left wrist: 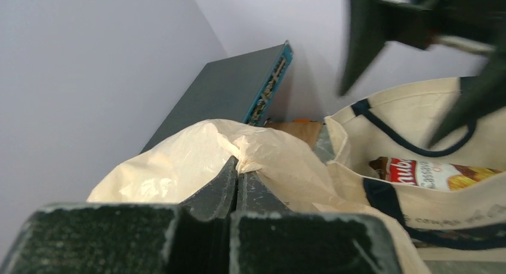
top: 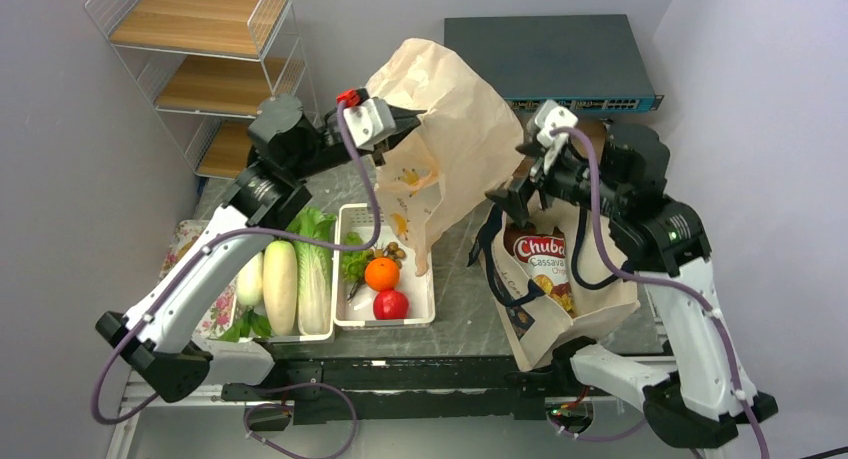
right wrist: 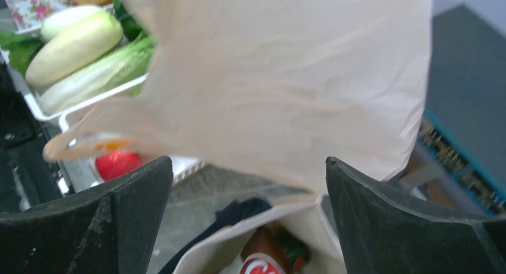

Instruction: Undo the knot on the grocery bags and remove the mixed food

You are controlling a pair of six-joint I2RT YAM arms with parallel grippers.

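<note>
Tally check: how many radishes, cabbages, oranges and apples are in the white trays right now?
White radishes: 2
Cabbage: 1
Orange: 1
Red apple: 1
Total: 5

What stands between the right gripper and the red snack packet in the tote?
Nothing visible. The open right gripper hangs above the open mouth of the tote, where the snack packet lies exposed. The plastic bag hangs beside it, not between.
</note>
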